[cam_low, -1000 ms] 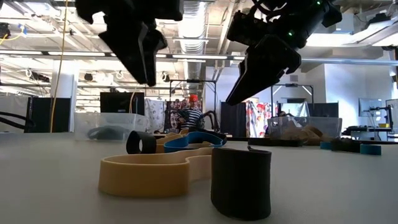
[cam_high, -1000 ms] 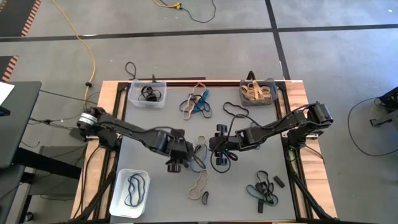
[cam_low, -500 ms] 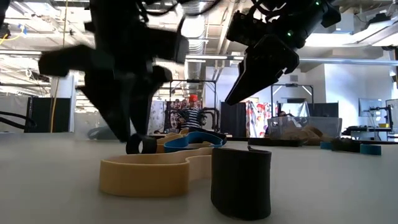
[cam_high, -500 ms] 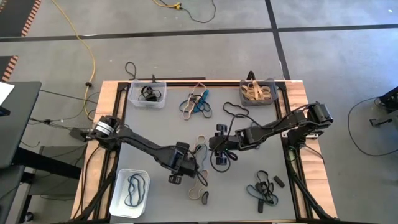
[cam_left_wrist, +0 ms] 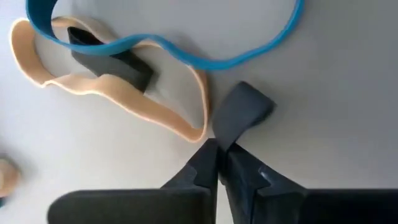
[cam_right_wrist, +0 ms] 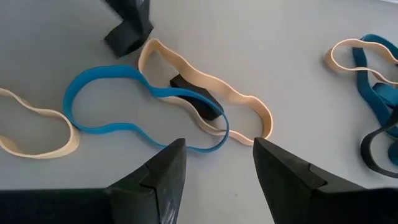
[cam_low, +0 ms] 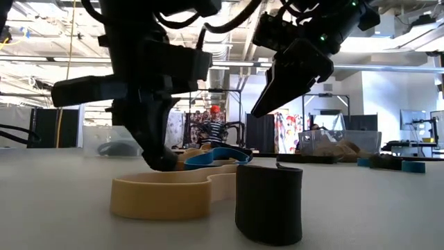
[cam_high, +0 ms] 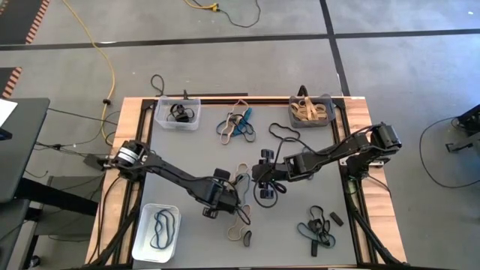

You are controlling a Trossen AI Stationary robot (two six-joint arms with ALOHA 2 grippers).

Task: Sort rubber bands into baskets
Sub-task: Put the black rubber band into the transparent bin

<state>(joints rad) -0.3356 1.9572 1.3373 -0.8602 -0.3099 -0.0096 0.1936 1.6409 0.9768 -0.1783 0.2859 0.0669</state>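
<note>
Robotics lab: exposed ceiling ducts (cam_low: pixel 222 28), distant equipment racks (cam_low: pixel 55 128).

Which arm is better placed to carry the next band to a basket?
Left. The left gripper is shut on a small black band at the table's middle, while the right gripper hangs open above the blue band.

- Small black rubber band (cam_left_wrist: pixel 239 112): flattened and folded, pinched at one end by the closed left gripper (cam_left_wrist: pixel 217 163).
- Tan band (cam_left_wrist: pixel 124 99) and blue band (cam_left_wrist: pixel 186 53): standing on their edges, overlapping, just beyond that gripper's tips.
- Clear basket (cam_high: pixel 178 112), grey basket (cam_high: pixel 311 110), white basket (cam_high: pixel 157 231): well apart from it, each holding bands.
</note>
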